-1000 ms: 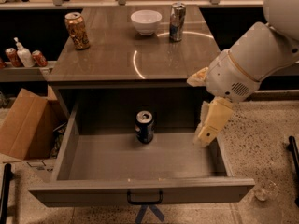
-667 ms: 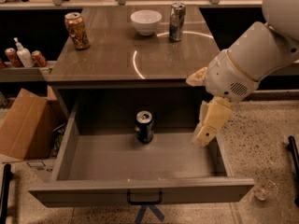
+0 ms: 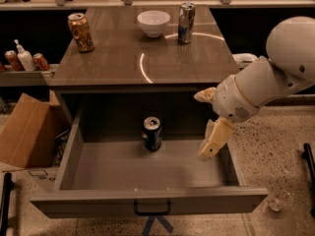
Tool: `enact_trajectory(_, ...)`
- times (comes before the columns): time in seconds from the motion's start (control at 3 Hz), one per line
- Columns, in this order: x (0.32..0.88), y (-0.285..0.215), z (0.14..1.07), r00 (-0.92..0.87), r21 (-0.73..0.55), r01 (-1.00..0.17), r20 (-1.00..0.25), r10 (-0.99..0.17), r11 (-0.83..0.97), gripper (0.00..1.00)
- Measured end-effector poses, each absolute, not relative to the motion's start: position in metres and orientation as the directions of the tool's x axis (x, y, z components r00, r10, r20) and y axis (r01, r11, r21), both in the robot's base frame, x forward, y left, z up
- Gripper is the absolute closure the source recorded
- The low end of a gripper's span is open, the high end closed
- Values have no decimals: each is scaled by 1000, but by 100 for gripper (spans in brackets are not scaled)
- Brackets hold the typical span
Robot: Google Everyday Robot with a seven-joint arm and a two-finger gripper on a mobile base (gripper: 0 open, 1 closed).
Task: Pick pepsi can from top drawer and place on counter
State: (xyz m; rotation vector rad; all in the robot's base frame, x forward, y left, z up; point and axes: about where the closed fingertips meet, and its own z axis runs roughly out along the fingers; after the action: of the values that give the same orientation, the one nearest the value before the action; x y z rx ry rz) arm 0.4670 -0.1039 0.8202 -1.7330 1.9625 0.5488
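Cream two-finger gripper (image 3: 203,127) spread wide and empty over right side of open grey-brown top drawer (image 3: 98,201), short navy pepsi can (image 3: 152,133) upright inside near back, apart from gripper, glossy grey-brown counter (image 3: 118,65) behind

The white arm (image 3: 266,82) slopes up and right from its end effector (image 3: 203,127), which points leftward with fingers spread apart.

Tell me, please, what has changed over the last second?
The gripper has dropped a little lower and slightly left, over the right side of the drawer. Nothing has been taken hold of. The pepsi can stands where it was in the drawer, which is open as before.
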Motion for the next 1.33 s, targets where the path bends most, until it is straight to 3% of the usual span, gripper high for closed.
enact_trajectory(1.33,526,-63,747,-147,5,-979,-710,-689,204,0)
